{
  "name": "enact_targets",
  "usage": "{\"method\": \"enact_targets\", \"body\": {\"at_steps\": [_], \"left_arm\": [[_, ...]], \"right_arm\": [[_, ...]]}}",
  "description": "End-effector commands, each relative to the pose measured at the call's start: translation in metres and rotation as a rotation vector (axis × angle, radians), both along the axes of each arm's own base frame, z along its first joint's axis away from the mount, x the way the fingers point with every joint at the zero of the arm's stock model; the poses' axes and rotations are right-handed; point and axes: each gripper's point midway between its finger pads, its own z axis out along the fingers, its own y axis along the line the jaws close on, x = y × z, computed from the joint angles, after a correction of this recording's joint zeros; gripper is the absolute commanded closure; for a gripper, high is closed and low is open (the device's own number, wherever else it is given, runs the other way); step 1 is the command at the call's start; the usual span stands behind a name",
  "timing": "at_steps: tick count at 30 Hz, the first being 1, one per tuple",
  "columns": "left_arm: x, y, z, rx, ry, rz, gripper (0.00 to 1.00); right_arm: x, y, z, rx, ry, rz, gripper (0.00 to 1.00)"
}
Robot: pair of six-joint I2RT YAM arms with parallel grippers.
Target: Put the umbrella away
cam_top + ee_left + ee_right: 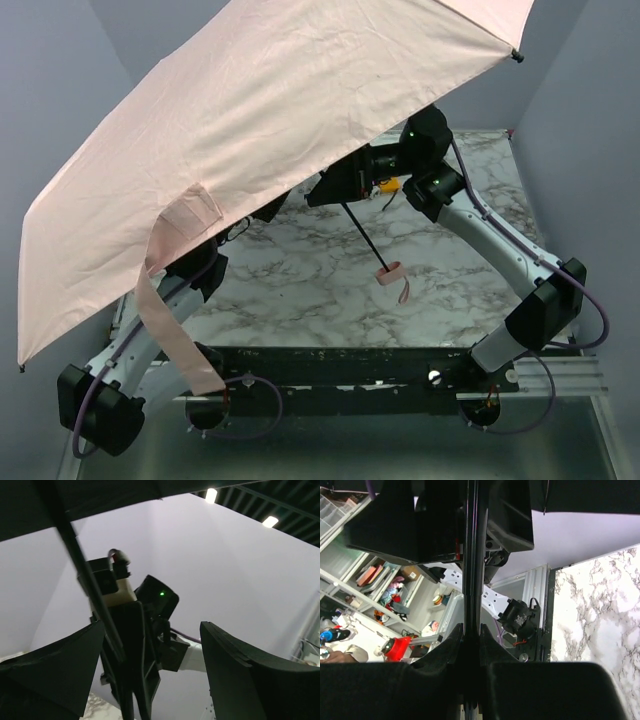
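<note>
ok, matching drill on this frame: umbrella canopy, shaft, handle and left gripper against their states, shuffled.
Things:
1. canopy
2. shaft
3. handle
4. left gripper

States:
A. pinched in the right gripper
B. jaws wide apart
C. spread open, pale pink
D. pink, at the shaft's low end, gripped by nothing

Pairs: 1-C, 2-A, 3-D, 4-B
</note>
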Motion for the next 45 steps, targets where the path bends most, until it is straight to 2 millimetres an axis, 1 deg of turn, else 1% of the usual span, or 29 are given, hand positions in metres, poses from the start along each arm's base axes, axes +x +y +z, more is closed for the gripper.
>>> {"method": "enact_targets", "body": {"at_steps": [1, 3, 6, 8, 10, 14, 18, 22, 24, 26, 30, 31, 33, 34, 35, 36, 38, 40, 41, 43, 45], "left_arm": [[0.013, 0.018, -0.010, -0.030, 0.053, 0.147, 0.18], [0.013, 0.015, -0.006, -0.030, 0.038, 0.132, 0.19], [0.013, 0.005, 0.003, -0.015, 0.020, 0.077, 0.25], [0.016, -0.001, 0.006, -0.006, 0.025, 0.055, 0.29], [0.021, -0.004, 0.005, 0.000, 0.041, 0.056, 0.31], [0.029, -0.003, 0.000, -0.007, 0.066, 0.090, 0.32], [0.029, -0.004, 0.005, -0.015, 0.063, 0.082, 0.39], [0.025, -0.006, 0.014, -0.017, 0.040, 0.067, 0.41], [0.026, -0.007, 0.017, -0.018, 0.040, 0.065, 0.45], [0.030, -0.007, 0.017, -0.016, 0.056, 0.072, 0.50], [0.039, -0.008, 0.014, -0.007, 0.116, 0.093, 0.55], [0.041, -0.009, 0.012, 0.000, 0.132, 0.100, 0.59], [0.046, -0.009, 0.009, 0.010, 0.157, 0.115, 0.78], [0.047, -0.009, 0.009, 0.011, 0.160, 0.118, 0.84], [0.045, -0.010, 0.010, 0.012, 0.141, 0.114, 0.93], [0.043, -0.010, 0.011, 0.012, 0.129, 0.108, 1.00], [0.038, -0.012, 0.014, 0.012, 0.101, 0.090, 1.00], [0.028, -0.014, 0.019, 0.011, 0.045, 0.053, 1.00], [0.021, -0.015, 0.021, 0.014, 0.014, 0.030, 1.00], [0.007, -0.017, 0.025, 0.008, -0.057, -0.025, 1.00], [-0.005, -0.018, 0.028, 0.005, -0.109, -0.090, 1.00]], "right_arm": [[-0.019, -0.014, 0.035, 0.088, -0.129, 0.028, 0.99], [-0.019, -0.014, 0.034, 0.090, -0.122, 0.031, 0.99], [-0.020, -0.015, 0.031, 0.094, -0.108, 0.040, 0.99], [-0.021, -0.015, 0.031, 0.096, -0.107, 0.044, 0.99], [-0.023, -0.016, 0.031, 0.097, -0.111, 0.046, 0.99], [-0.025, -0.018, 0.030, 0.097, -0.114, 0.049, 0.99], [-0.023, -0.017, 0.024, 0.089, -0.111, 0.041, 0.99], [-0.020, -0.016, 0.018, 0.073, -0.121, 0.026, 0.99], [-0.017, -0.014, 0.013, 0.055, -0.131, 0.007, 0.99], [-0.011, -0.013, 0.009, 0.035, -0.157, -0.024, 0.99], [0.000, -0.012, 0.001, -0.011, -0.218, -0.093, 0.99], [0.002, -0.012, -0.001, -0.022, -0.224, -0.108, 0.99], [0.004, -0.011, -0.001, -0.032, -0.248, -0.127, 0.99], [0.005, -0.011, -0.001, -0.037, -0.265, -0.137, 0.99], [0.006, -0.010, -0.003, -0.047, -0.272, -0.147, 0.99], [0.007, -0.010, -0.004, -0.052, -0.285, -0.152, 0.99], [0.008, -0.010, -0.007, -0.066, -0.312, -0.166, 0.99], [0.007, -0.011, -0.008, -0.072, -0.339, -0.166, 0.99], [0.004, -0.013, -0.008, -0.073, -0.345, -0.159, 0.97], [-0.006, -0.016, -0.006, -0.060, -0.359, -0.119, 0.85], [-0.016, -0.019, -0.003, -0.042, -0.352, -0.075, 0.75]]}}
